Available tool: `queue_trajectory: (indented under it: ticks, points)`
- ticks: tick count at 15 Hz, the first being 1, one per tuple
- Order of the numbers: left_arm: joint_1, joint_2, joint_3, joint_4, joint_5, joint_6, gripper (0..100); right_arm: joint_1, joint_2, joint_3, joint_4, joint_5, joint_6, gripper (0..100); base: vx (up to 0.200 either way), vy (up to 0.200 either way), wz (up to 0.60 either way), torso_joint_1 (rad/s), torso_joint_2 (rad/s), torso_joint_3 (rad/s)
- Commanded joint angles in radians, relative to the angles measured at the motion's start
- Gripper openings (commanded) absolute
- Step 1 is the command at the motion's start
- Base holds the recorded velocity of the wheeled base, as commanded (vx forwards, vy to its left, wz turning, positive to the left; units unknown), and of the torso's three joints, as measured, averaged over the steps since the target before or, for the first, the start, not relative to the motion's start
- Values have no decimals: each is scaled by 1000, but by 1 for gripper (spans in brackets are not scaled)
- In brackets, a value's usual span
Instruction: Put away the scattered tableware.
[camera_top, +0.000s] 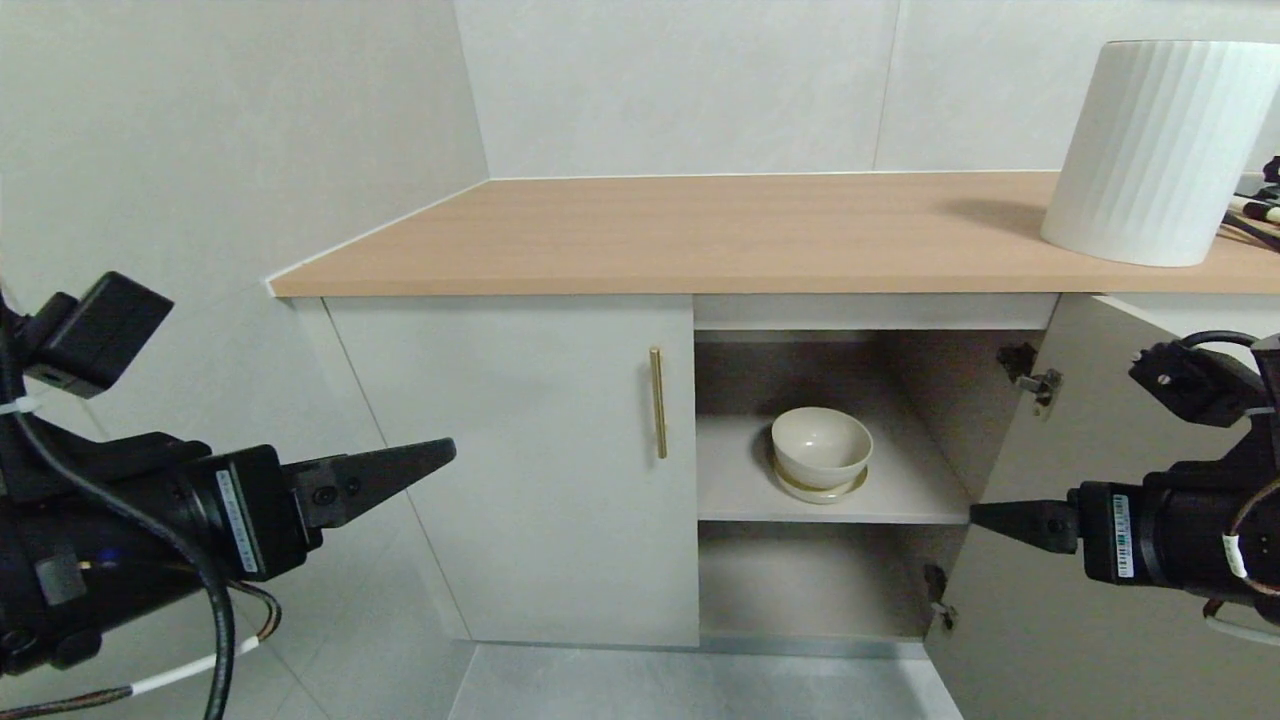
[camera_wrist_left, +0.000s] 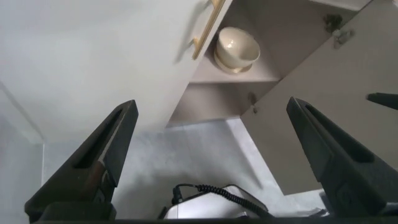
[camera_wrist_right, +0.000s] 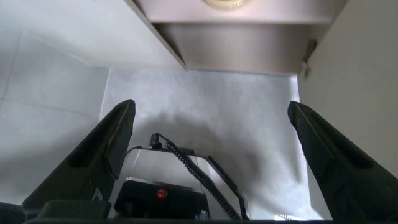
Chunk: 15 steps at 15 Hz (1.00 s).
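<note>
- A bowl (camera_top: 820, 445) is shown on a saucer (camera_top: 824, 491), on the upper shelf (camera_top: 910, 485) of the open cabinet (camera_top: 520, 470).
- Left gripper (camera_top: 440, 455) and right gripper (camera_top: 985, 515) are held spread, empty, either side.

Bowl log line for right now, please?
bowl on plate, cupboard shelf | right door open | left gripper open | right gripper open

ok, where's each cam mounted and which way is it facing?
Head: on the head, looking forward and down into the open cabinet; left gripper and right gripper at its sides.
Left wrist: on left arm, between open fingers toward the bowl.
Right wrist: on right arm, between open fingers toward the floor.
Shared: head and left wrist both see the bowl.
</note>
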Motion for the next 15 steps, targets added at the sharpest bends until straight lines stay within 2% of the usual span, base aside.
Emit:
queue_trajectory:
  ticks: [1, 14, 15]
  points:
    - [-4, 11, 3, -1, 2, 0, 100, 1, -4, 4, -1, 0, -1, 100, -200, 0, 0, -2, 12, 7]
    - [-7, 51, 15, -1, 3, 0, 100, 20, -9, 19, 24, 0, -28, 100, -200, 0, 0, 2, 2, 3]
    - [-7, 51, 15, -1, 3, 0, 100, 20, -9, 19, 24, 0, -28, 100, 0, 0, 0, 0, 0, 0]
